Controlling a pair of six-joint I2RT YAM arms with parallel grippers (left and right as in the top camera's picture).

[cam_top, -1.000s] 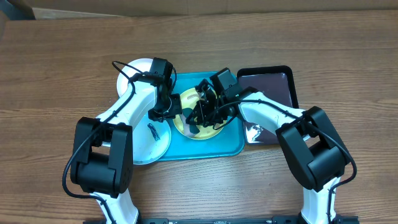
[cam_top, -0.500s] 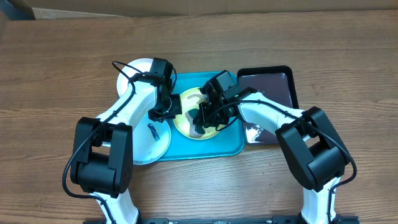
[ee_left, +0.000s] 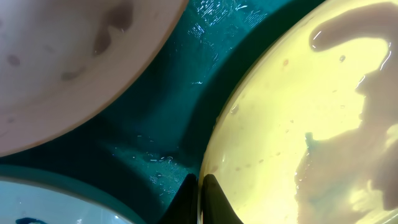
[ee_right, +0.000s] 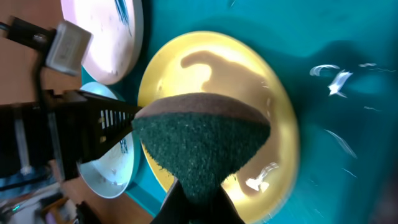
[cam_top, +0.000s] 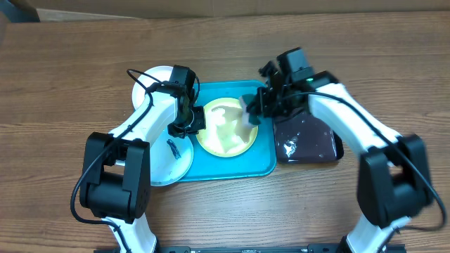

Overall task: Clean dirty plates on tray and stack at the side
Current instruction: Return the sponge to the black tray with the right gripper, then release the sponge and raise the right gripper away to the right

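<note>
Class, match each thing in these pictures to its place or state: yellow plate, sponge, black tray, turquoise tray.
Things:
1 yellow plate
2 sponge
3 black tray
4 turquoise tray

Places or states:
a squeezed in the right gripper
b rim pinched by the left gripper
c lying under the yellow plate
d on the table, partly beneath the right arm

Pairs: 1-b, 2-a, 3-d, 4-c

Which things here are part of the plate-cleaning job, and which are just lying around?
Job: turquoise rectangular plastic tray, yellow-green round plastic plate, white plate, pale blue plate, dark green scouring sponge held by right gripper.
Lying about: black rectangular tray with purple inside.
</note>
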